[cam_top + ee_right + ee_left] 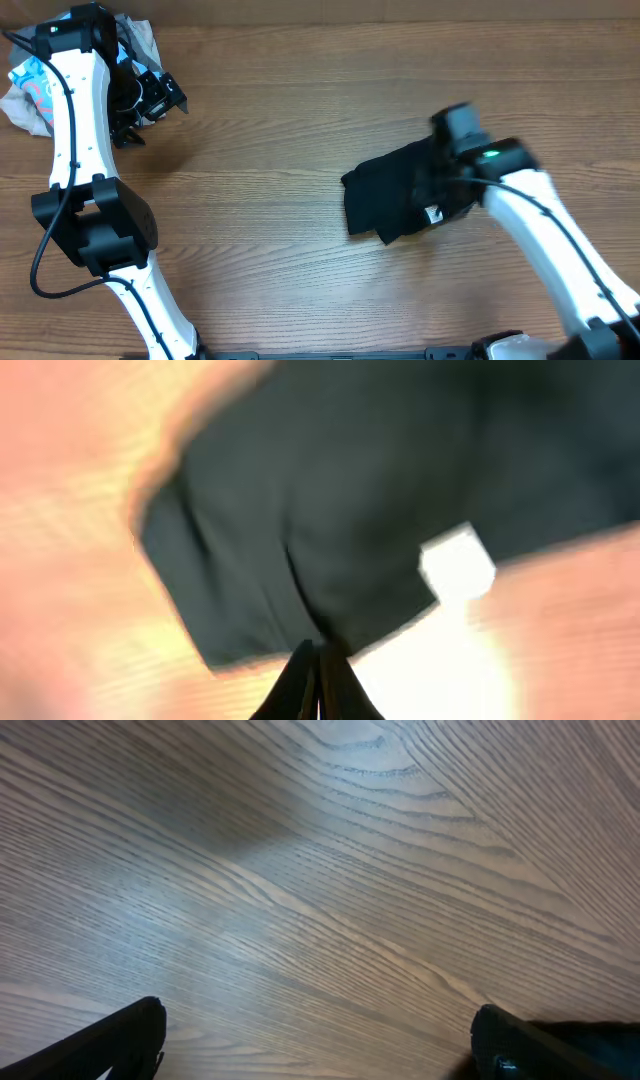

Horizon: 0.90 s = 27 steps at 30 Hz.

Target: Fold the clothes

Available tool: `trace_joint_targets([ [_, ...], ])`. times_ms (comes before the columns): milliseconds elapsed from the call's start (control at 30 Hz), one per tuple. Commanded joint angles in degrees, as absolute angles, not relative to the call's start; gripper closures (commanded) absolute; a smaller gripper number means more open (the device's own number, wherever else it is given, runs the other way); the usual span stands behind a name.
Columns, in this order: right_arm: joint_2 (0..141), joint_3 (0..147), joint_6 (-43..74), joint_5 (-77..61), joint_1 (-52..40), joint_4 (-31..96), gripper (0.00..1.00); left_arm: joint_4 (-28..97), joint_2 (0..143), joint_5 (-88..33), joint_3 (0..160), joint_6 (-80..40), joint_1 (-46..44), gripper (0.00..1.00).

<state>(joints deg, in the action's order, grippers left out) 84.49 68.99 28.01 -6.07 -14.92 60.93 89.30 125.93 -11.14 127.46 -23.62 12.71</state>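
The clothes (390, 195) are one black garment, lying bunched and partly folded on the wooden table (280, 130) right of centre, with a small white label (433, 213) at the near edge. My right gripper (455, 140) hangs over the garment's right end and is blurred. In the right wrist view the fingers are pressed together at the edge of the black cloth (300, 530), and creases run into my right gripper (318, 648); the label (457, 563) shows to the right. My left gripper (150, 105) is far off at the back left, open over bare wood (320, 1025).
A heap of other garments lies at the back left corner: a light blue tee (30, 85) and grey cloth (140, 40), partly behind the left arm (75, 110). The right arm (560, 240) crosses the near right of the table.
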Motion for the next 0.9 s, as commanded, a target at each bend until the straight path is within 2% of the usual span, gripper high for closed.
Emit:
trace_joint_targets([
  [0, 84.2, 70.8, 26.5, -4.0, -8.3, 58.7, 0.96, 89.2, 125.9, -11.6, 128.6, -22.7, 12.3, 0.00],
  [233, 92.7, 70.8, 21.8, -15.3, 5.8, 52.7, 0.96, 89.1, 125.9, -11.6, 128.6, -22.7, 12.3, 0.00],
  [400, 101.5, 70.7, 17.5, -24.8, 11.4, 48.2, 0.96, 88.8, 125.9, -11.6, 128.6, -22.7, 12.3, 0.00],
  [600, 109.4, 70.7, 21.4, -17.5, 14.6, 49.6, 0.96, 88.9, 125.9, -11.6, 128.6, -22.7, 12.3, 0.00],
  [867, 108.9, 70.9, 26.2, -9.0, 19.3, 54.0, 0.96, 88.5, 125.9, -11.6, 128.6, -22.7, 12.3, 0.00],
])
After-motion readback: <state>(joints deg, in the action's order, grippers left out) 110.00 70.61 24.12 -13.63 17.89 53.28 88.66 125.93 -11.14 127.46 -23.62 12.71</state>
